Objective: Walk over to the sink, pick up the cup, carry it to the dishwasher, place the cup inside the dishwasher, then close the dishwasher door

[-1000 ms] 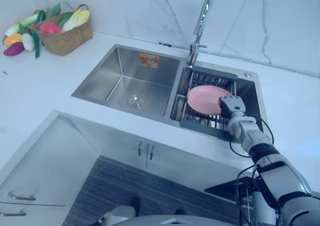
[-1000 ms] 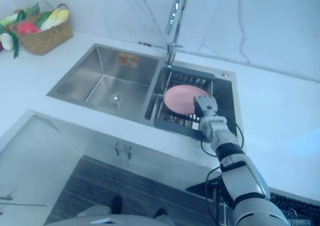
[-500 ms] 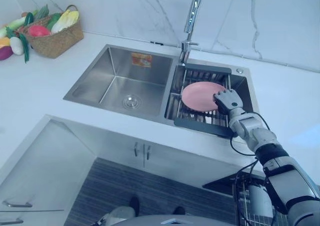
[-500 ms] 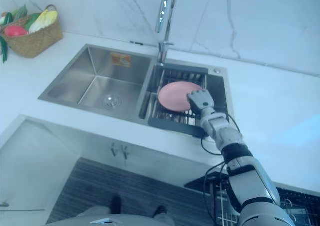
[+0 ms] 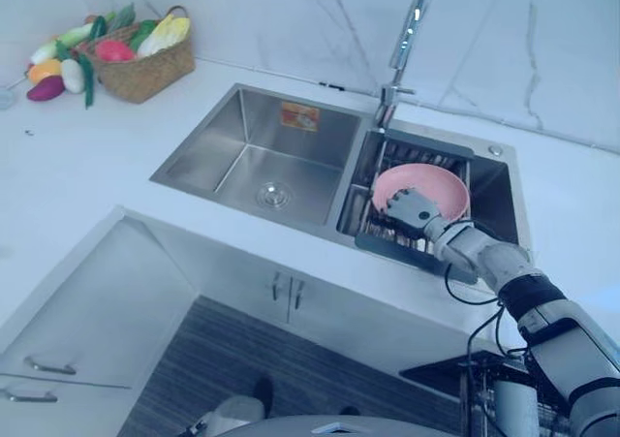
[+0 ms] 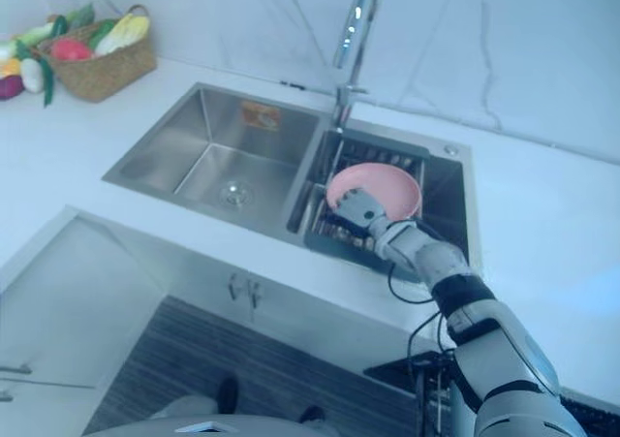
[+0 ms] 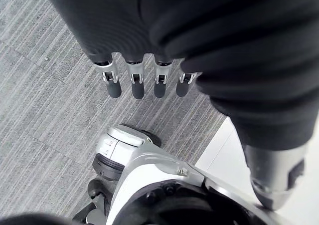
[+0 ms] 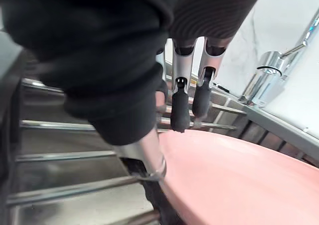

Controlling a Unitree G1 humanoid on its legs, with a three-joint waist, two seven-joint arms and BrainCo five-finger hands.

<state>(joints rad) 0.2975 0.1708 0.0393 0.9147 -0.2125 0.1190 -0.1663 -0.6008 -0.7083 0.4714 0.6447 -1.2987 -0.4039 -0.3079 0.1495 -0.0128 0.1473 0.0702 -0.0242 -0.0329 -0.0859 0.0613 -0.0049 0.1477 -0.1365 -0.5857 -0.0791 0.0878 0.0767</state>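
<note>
Since it lies on the wire rack (image 8: 60, 192) in the sink's (image 5: 242, 156) right basin, the wide, shallow pink cup (image 5: 433, 187) is taken by its near rim, which appears pinched between the right hand's (image 5: 409, 207) fingers (image 8: 180, 112) above and thumb beneath. The left hand (image 7: 134, 83) is hung slack, fingers straight.

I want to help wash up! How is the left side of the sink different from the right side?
The left basin is wider, and the right basin is narrower. The left basin is bare apart from its round drain and an orange label. The right basin holds a wire rack with a pink dish on it. The robot's right hand pinches that dish's rim, and nothing reaches into the left basin. Both are shiny steel, side by side under one tap.
</note>
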